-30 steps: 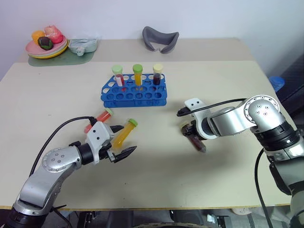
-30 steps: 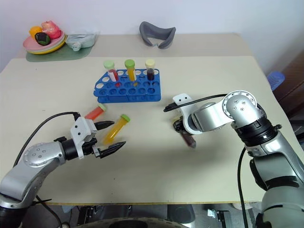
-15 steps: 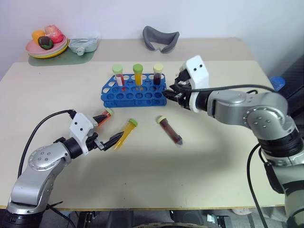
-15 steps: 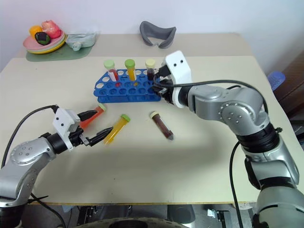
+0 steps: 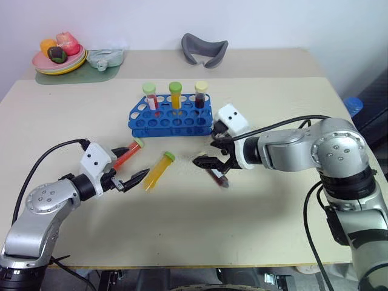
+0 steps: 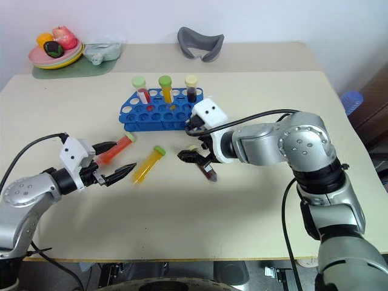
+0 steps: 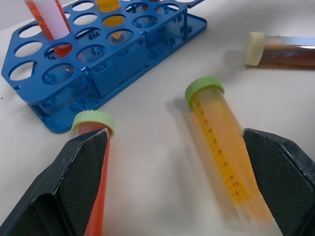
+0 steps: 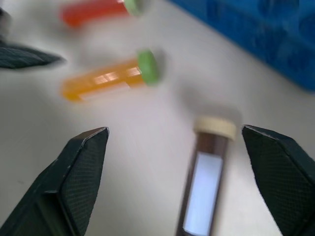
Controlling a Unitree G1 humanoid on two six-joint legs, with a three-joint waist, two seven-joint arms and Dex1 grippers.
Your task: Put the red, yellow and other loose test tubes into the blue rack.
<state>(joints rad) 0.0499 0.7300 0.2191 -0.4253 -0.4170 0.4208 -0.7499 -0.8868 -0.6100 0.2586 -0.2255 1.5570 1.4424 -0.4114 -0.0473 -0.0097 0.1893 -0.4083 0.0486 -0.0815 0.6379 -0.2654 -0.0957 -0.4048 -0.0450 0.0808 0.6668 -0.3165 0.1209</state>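
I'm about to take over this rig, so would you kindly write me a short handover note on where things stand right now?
Left hand: open, empty, beside the yellow tube and red tube.
Right hand: open, empty, over the maroon tube.
All three loose tubes lie on the table in front of the blue rack.
Done: none racked.
Left: stand all three in the rack.

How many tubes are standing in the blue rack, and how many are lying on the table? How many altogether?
Standing in the blue rack: 3 (red tube, yellow tube, dark tube)
Lying on the table: 3 (red-orange tube, yellow-orange tube, maroon tube)
Total: 6
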